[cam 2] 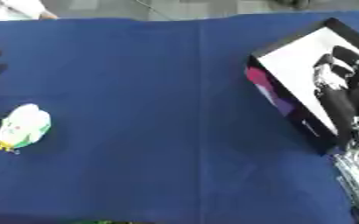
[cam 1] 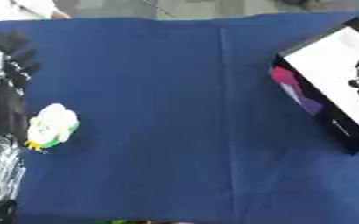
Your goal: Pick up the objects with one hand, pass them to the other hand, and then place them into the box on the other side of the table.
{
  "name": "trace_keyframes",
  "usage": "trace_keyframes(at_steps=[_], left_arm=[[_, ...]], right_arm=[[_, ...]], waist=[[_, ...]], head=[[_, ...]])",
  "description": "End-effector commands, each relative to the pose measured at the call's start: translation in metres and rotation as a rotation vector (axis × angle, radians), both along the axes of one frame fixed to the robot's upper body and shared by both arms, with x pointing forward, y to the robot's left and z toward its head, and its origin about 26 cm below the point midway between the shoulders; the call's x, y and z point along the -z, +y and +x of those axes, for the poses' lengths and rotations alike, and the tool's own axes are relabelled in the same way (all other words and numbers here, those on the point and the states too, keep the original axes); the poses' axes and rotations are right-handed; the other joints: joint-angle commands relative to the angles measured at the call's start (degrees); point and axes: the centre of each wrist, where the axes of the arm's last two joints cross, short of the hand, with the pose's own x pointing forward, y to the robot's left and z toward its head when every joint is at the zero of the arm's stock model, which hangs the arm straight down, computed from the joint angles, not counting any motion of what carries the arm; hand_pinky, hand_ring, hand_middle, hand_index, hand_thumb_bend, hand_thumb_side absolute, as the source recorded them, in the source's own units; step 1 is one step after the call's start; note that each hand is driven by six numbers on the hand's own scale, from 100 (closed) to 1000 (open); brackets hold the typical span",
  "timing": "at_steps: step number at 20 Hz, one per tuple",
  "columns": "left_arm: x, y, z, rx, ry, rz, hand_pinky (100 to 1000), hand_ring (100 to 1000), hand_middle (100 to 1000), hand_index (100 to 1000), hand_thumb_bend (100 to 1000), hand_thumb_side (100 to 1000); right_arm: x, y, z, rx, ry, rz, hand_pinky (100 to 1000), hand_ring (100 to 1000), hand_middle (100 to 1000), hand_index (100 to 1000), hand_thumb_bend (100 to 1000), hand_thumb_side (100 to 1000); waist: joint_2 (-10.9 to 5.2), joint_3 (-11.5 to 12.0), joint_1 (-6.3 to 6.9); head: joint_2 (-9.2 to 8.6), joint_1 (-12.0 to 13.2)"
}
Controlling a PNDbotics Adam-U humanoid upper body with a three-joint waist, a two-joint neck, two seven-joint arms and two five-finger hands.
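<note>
— Where is the toy lying?
— The white-and-green plush toy (cam 1: 52, 126) is lying on the blue cloth (cam 1: 175, 109), beside my open left hand (cam 1: 10, 52); nothing picked up yet.
— And the box?
— My empty right hand (cam 2: 337, 76) is hovering, fingers relaxed, over the box (cam 2: 305, 57)

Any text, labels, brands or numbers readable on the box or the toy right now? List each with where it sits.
None can be read.
Box: its dark side wall carries pink and purple shapes and a small pale mark, too blurred to read.
White and green toy: no lettering visible.
Blue tablecloth: plain, no markings.
</note>
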Motion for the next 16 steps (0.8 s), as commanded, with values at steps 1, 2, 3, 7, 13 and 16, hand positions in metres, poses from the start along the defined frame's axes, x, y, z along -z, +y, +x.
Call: trace_keyframes(at_steps=[1, 2, 3, 7, 13, 16], left_arm=[[-0.009, 0.007, -0.001, -0.017, -0.030, 0.021, 855, 832, 810, 855, 223, 836], [-0.009, 0.007, -0.001, -0.016, -0.030, 0.021, 855, 832, 810, 855, 222, 836], [-0.009, 0.007, -0.001, -0.016, -0.030, 0.021, 855, 832, 810, 855, 222, 836], [-0.009, 0.007, 0.000, -0.015, -0.029, 0.022, 856, 831, 810, 856, 222, 837], [-0.013, 0.007, 0.000, -0.018, -0.038, 0.025, 856, 833, 811, 857, 222, 833], [-0.023, 0.014, 0.001, -0.048, -0.055, 0.052, 859, 839, 818, 865, 225, 824]], right_arm=[[-0.008, -0.001, -0.002, -0.005, -0.026, -0.010, 676, 829, 832, 815, 100, 457], [-0.008, -0.001, -0.002, -0.005, -0.026, -0.010, 676, 829, 832, 815, 100, 457], [-0.008, -0.001, -0.002, -0.005, -0.026, -0.010, 676, 829, 832, 815, 100, 458], [-0.008, -0.001, -0.002, -0.006, -0.024, -0.010, 676, 829, 832, 815, 100, 459], [-0.008, -0.002, -0.002, 0.006, -0.031, -0.006, 677, 830, 832, 815, 100, 457], [-0.007, -0.004, -0.002, 0.017, -0.031, -0.003, 676, 830, 832, 815, 100, 459]], waist=[[-0.74, -0.01, -0.07], [-0.75, 0.00, -0.07], [-0.75, 0.00, -0.07], [-0.75, -0.02, -0.05], [-0.68, -0.41, 0.11], [-0.72, -0.49, 0.23]], head=[[-0.47, 0.18], [-0.47, 0.18], [-0.45, 0.18], [-0.39, 0.18], [-0.57, 1.00], [-0.79, 1.79]])
